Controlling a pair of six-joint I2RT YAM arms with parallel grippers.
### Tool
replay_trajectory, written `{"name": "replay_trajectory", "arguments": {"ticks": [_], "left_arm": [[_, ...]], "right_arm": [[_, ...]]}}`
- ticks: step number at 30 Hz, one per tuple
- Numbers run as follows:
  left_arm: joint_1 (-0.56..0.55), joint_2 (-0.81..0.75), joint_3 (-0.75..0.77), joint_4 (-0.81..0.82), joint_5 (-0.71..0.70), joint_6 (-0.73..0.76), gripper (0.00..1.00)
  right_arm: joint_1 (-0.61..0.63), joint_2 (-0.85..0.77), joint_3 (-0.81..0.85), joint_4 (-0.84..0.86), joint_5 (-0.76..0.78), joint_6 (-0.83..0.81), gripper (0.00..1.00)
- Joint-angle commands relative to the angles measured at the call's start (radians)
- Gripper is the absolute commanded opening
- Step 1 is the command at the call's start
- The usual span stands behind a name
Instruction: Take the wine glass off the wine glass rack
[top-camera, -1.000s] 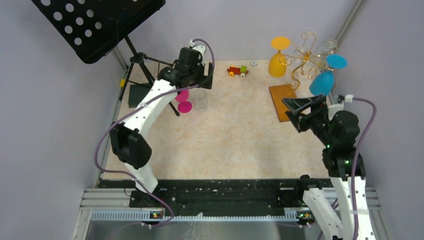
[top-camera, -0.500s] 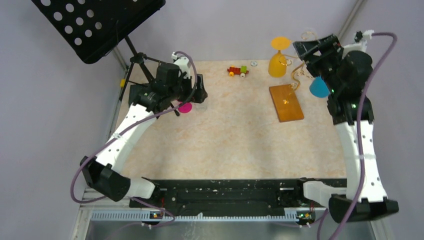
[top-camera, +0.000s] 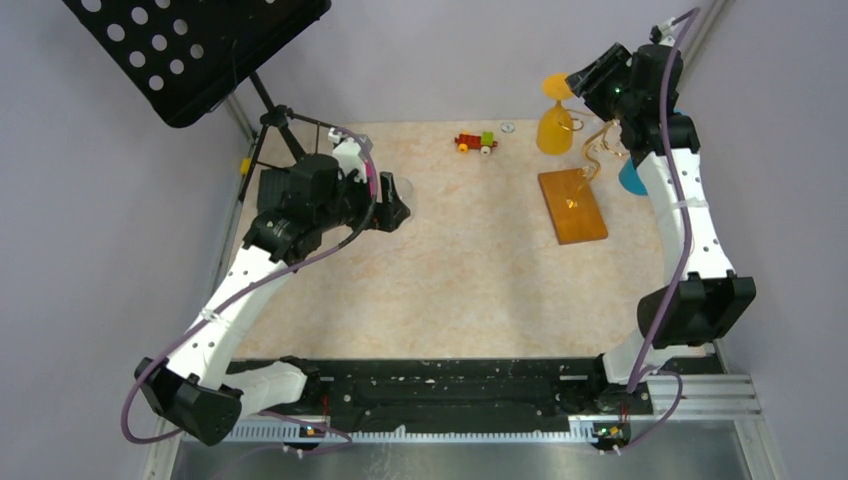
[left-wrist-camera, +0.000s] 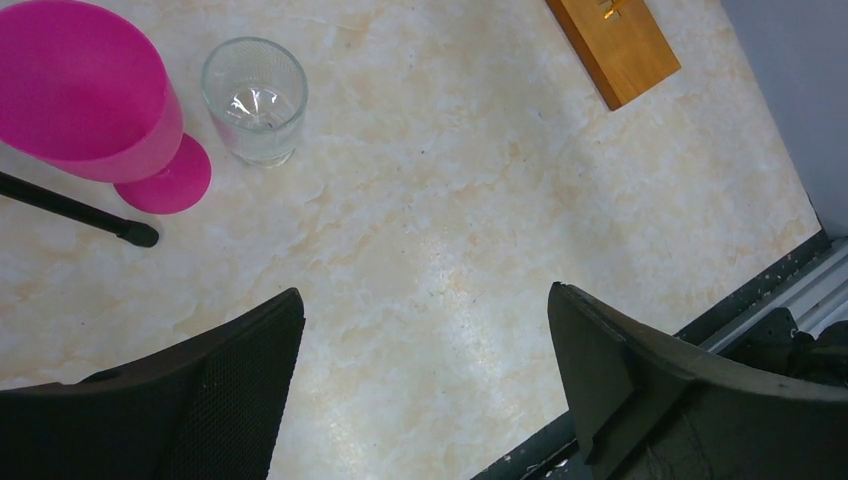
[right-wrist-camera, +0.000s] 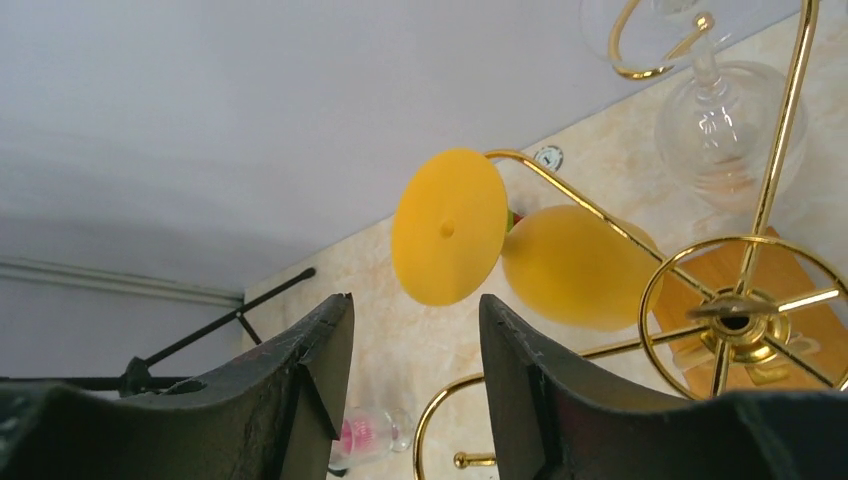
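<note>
Wine glass (right-wrist-camera: 575, 268), yellow, hangs upside down from a gold wire rack (right-wrist-camera: 733, 311) at the far right of the bench (top-camera: 470, 270). Its round foot is uppermost, caught in one curled arm of the wire. The rack stands on a flat wooden base (top-camera: 572, 205). The right end effector (right-wrist-camera: 415, 318) is raised beside the rack and aimed at the yellow foot, its fingers partly apart with nothing between them. The left end effector (left-wrist-camera: 420, 300) hovers wide open and empty over the left side of the bench.

Likely trouble: the grip lines up with the thin foot disc rather than the stem or bowl, so closing there could slip off or set the glass swinging. Pulling any way but out along the wire arm would probably snag the foot and drag or tip the light rack. A clear wine glass (right-wrist-camera: 720, 125) hangs on a neighbouring arm, and a blue one (top-camera: 631, 180) shows partly behind the right arm (top-camera: 690, 215); either could be knocked.

Well apart on the left are a pink goblet (left-wrist-camera: 85, 100), a clear tumbler (left-wrist-camera: 255, 98) and a black music stand (top-camera: 190, 50). A small toy (top-camera: 476, 142) lies near the back edge.
</note>
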Motion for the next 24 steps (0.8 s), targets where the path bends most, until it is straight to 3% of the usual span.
{"name": "replay_trajectory", "arguments": {"ticks": [1, 9, 16, 24], "left_arm": [[0.000, -0.021, -0.009, 0.040, 0.023, -0.004, 0.95], [0.000, -0.021, -0.014, 0.037, 0.023, -0.013, 0.95], [0.000, -0.025, -0.009, 0.076, 0.089, -0.040, 0.95], [0.000, -0.016, -0.008, 0.083, 0.111, -0.048, 0.95]], "right_arm": [[0.001, 0.033, 0.121, -0.015, 0.062, -0.056, 0.50], [-0.021, 0.146, 0.241, -0.105, 0.070, -0.074, 0.54], [-0.043, 0.213, 0.294, -0.161, -0.022, -0.070, 0.53], [-0.063, 0.205, 0.236, -0.070, -0.105, -0.048, 0.41]]}}
